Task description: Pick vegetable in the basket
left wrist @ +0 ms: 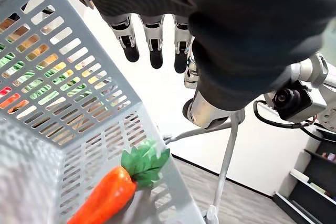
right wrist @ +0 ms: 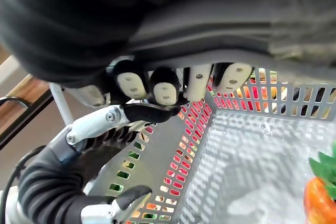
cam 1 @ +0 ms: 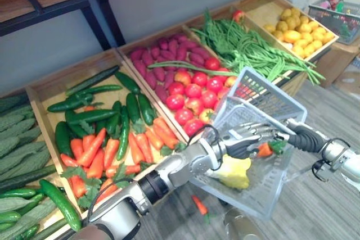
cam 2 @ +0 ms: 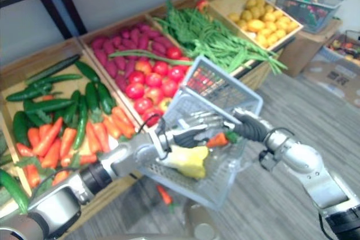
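Carrot (cam 1: 262, 150) crosswise in basket (cam 1: 264, 98), leaves pointing right

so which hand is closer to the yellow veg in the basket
Left. The left hand is open just above the yellow vegetable; the right hand is over the basket beside the left hand.

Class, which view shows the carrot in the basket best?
Left wrist view: the carrot is large, leaves clear, in the basket. Eye views show it small; right wrist view clips it.
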{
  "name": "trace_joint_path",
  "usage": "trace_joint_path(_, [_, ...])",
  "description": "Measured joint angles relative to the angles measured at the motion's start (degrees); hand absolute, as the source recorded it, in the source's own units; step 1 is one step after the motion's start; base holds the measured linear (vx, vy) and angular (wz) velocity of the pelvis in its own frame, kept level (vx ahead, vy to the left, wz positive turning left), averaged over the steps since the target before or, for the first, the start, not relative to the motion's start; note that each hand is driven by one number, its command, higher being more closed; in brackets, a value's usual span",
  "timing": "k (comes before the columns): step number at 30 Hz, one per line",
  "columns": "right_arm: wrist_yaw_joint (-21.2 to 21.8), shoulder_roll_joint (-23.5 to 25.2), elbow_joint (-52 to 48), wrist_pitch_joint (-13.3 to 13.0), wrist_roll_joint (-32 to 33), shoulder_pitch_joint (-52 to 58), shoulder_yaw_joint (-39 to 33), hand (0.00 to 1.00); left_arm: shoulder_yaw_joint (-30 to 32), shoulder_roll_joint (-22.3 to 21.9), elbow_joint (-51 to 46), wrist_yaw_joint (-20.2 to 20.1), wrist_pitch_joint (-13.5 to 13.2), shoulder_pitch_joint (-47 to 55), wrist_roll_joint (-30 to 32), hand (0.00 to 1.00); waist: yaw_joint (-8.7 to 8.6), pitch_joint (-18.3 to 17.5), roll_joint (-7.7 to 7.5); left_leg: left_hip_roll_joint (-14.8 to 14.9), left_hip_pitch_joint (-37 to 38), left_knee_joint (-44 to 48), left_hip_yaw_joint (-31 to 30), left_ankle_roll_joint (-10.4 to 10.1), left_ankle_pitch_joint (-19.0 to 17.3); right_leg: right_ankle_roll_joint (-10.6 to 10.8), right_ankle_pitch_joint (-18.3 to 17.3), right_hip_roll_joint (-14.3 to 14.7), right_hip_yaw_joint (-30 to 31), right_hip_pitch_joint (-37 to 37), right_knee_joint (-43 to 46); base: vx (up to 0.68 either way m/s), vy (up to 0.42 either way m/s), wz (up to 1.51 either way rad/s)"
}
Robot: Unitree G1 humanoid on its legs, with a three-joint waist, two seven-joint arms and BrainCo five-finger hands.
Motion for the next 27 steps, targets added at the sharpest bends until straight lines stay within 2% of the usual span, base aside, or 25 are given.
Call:
trace_joint_path(10, [0.20, 2.18, 0.17, 0.09, -0.01, 0.45, -2.14, 1.00, 0.32, -0.23, -0.33, 0.00, 0.00, -0.24, 1.07, 0.00, 0.04, -0.45, -0.13, -0.02, -1.79, 0.01, -2.51, 0.56, 0.48, -0.01, -0.01, -1.01, -2.08, -0.02, -0.12, 0.03, 0.034, 0.12])
trace_joint_path(13, [0.21, 2.49, 0.16, 0.01, -0.01, 1.22, -2.20, 1.00, 0.39, 0.33, -2.14, -0.07, 0.86, -1.13, 1.07, 0.00, 0.13, -0.80, -0.12, -0.02, -2.78, 0.03, -3.91, 0.82, 0.74, -0.02, -0.02, -1.54, -3.24, 0.01, -0.11, 0.03, 0.020, 0.22])
trace_joint_path(16, [0.43, 3.49, 0.42, -0.57, -0.10, 2.66, -3.69, 1.00, 0.83, 4.09, -9.01, -0.97, 1.29, -1.38, 0.27, 0.00, 0.12, -0.98, -0.34, 0.01, -3.78, 0.03, -5.59, 1.06, 1.03, -0.18, -0.12, -2.06, -4.63, 0.09, -0.05, 0.02, 0.005, 0.25])
trace_joint_path(19, [0.26, 4.48, 2.23, -1.25, -0.08, 3.44, -6.53, 1.00, 1.01, 7.38, -18.06, -2.89, 0.56, -1.38, -8.37, 0.00, 0.51, -1.07, -0.41, -0.01, -3.91, 0.03, -6.99, 1.30, 1.42, -0.39, -0.26, -2.62, -6.02, 0.69, -0.02, 0.01, -0.002, 0.22])
trace_joint_path(21, [-0.21, 4.85, 3.98, -1.24, -0.03, 3.50, -6.83, 1.00, 0.27, 8.55, -24.92, -3.35, -1.04, -1.39, -15.48, 0.00, 1.08, -1.42, -0.68, -0.04, -4.09, -0.14, -8.05, 1.31, 1.65, -0.63, -0.44, -2.95, -6.95, 1.25, -0.01, 0.01, -0.007, 0.25])
trace_joint_path(24, [-0.30, 8.35, 9.74, -1.08, -0.59, 3.90, -7.54, 1.00, -0.47, 8.47, -36.58, -3.57, -5.93, -1.22, -29.08, 0.00, 1.81, -3.43, -2.43, -0.95, -5.35, -1.67, -11.30, 1.56, 2.87, -1.17, -0.81, -4.31, -9.88, 2.18, -0.21, 0.02, -0.031, 0.47])
trace_joint_path(27, [-0.60, 10.40, 12.58, -0.88, -0.69, 5.61, -10.62, 1.00, -0.40, 9.43, -38.46, -4.29, -6.70, -0.42, -33.54, 0.00, 2.72, -4.56, -3.37, -2.26, -5.81, -3.40, -13.32, 1.28, 3.71, -1.60, -1.10, -5.63, -11.74, 3.28, -0.54, 0.01, -0.021, 0.46])
